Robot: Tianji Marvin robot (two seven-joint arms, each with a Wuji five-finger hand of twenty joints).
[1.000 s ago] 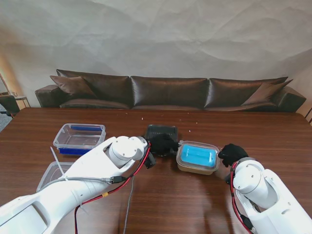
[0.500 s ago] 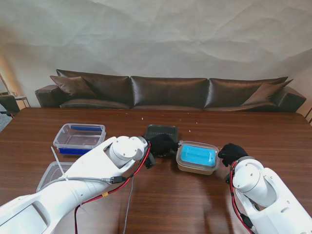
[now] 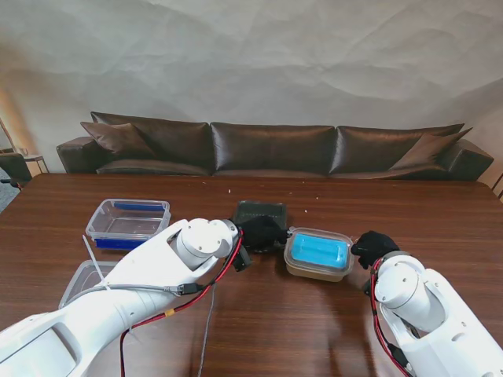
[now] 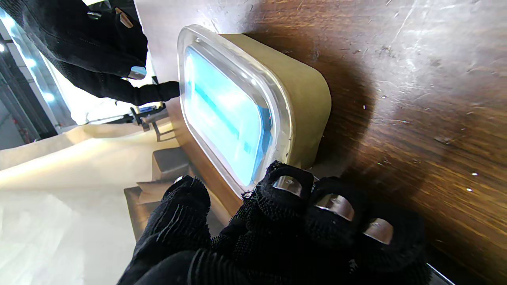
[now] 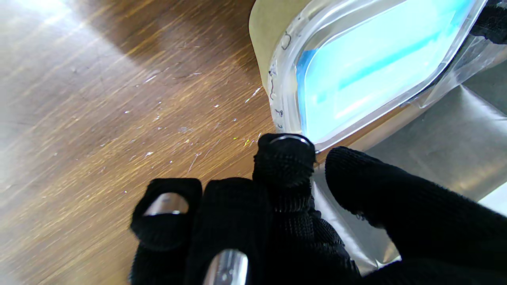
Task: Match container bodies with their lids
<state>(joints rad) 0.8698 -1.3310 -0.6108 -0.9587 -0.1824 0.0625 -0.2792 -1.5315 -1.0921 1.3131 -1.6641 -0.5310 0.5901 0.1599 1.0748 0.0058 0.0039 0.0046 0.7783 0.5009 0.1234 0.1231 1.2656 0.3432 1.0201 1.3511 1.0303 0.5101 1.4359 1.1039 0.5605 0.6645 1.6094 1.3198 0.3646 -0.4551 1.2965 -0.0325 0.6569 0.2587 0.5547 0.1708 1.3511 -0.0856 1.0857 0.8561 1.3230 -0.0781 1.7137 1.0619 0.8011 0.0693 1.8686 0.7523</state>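
A tan container (image 3: 318,271) with a blue inside sits mid-table, with a clear lid (image 3: 319,250) on top of it. My left hand (image 3: 262,232) is at its left end. There the thumb (image 4: 180,215) and curled fingers (image 4: 289,190) straddle the lid's rim (image 4: 237,79). My right hand (image 3: 374,247) is at the right end, with its index fingertip (image 5: 283,152) on the lid's rim (image 5: 285,79) and the thumb (image 5: 368,178) on the other side. A black container (image 3: 259,209) lies just behind my left hand.
A clear tub with a blue base (image 3: 128,221) stands at the left. A clear lid or tub (image 3: 85,280) lies nearer to me at the left edge, with a white strip (image 3: 92,251) beside it. A brown sofa (image 3: 271,149) runs behind the table.
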